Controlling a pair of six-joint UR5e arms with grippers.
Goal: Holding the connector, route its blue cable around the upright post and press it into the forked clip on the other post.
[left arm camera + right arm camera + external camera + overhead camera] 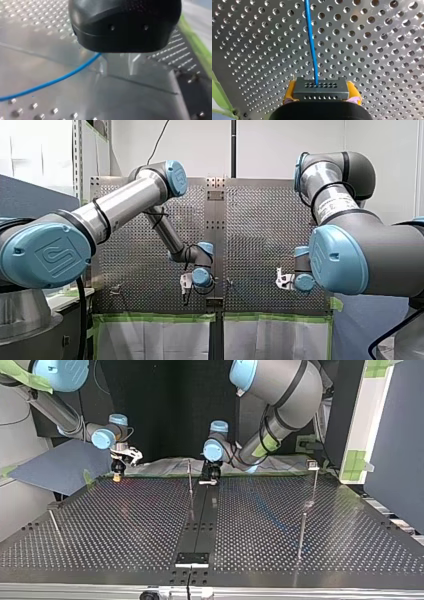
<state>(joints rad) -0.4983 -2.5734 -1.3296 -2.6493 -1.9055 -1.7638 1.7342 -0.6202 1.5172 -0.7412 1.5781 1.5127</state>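
Note:
In the right wrist view my right gripper (322, 99) has its yellow pads (289, 92) shut on a dark connector (321, 88). The blue cable (312, 45) runs out of the connector and straight ahead over the perforated plate. In the left wrist view the blue cable (50, 82) runs in to my left gripper (118, 67), whose metal fingers (103, 66) stand apart just above the plate; the cable's end is hidden behind one finger. In the top view my right gripper (117, 476) is at the left and my left gripper (210, 479) hangs beside a thin upright post (190, 477). The post with the forked clip (312, 465) stands at the right.
A short leaning pin (55, 525) stands at the top view's left edge of the perforated table (125, 530). A dark centre strip (200, 525) ends in a bracket (192, 559) near the front. Green tape (150, 317) lines the table's near edge in the front view.

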